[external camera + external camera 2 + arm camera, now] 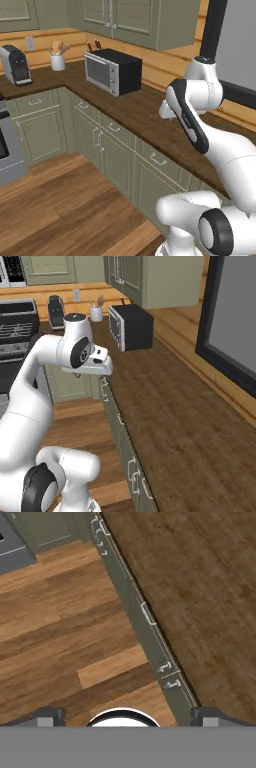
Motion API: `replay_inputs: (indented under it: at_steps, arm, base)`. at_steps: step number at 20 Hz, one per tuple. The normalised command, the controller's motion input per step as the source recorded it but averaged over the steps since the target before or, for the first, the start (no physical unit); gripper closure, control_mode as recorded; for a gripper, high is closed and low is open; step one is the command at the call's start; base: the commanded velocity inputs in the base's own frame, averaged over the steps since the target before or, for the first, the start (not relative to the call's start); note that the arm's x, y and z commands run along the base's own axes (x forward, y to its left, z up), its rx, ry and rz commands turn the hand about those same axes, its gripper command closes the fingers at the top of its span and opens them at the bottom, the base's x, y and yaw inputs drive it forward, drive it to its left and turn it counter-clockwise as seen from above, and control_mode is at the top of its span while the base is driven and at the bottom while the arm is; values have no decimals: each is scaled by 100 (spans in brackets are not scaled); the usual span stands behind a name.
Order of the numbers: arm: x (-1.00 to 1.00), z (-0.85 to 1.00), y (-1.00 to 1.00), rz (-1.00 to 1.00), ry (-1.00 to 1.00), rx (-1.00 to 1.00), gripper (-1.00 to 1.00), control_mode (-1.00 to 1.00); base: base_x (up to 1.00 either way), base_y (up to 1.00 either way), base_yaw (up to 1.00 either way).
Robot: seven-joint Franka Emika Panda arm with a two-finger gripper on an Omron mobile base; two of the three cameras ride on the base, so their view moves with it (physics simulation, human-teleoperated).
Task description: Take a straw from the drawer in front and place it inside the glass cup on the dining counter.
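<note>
Claw (124,719) tips sit at the bottom of the hand view, spread wide apart, nothing between them; it hangs above the wood floor (60,627) just off the cabinet front, looking straight down.

Drawer (148,614): judged to be the wide sage-green front with the silver bar handle, directly under the tabletop (200,587) edge. It is shut. From the left base view the same front (159,159) shows below the dark wood top.

Straw: presumably inside the closed drawer, so hidden. Judged very light, thin, stiff but easily bent or crushed, smooth and apt to roll or slip. Best pinched near its middle, across its width, with a gentle squeeze.

Handle first: rigid bar, narrow, stands slightly off the panel; hooking or pinching it across the bar looks workable.

Hard to make out: glass cup and dining counter. Neighbouring narrower drawers carry similar handles, easy to confuse. The microwave (112,71) and utensil holder (58,61) stand well away.
</note>
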Motion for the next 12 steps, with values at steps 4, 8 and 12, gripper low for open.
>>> replay_inputs:
  at_steps: [4, 8, 12]
  arm:
    - [0, 0, 0, 0, 0, 0, -100, 100]
    - [-8, -11, -46, 29, 0, 0, -100, -100]
    - [0, -3, 13, 5, 0, -10, -100, -100]
  base:
    - [-15, -66, 41]
    - [0, 0, 0]
    - [0, 0, 0]
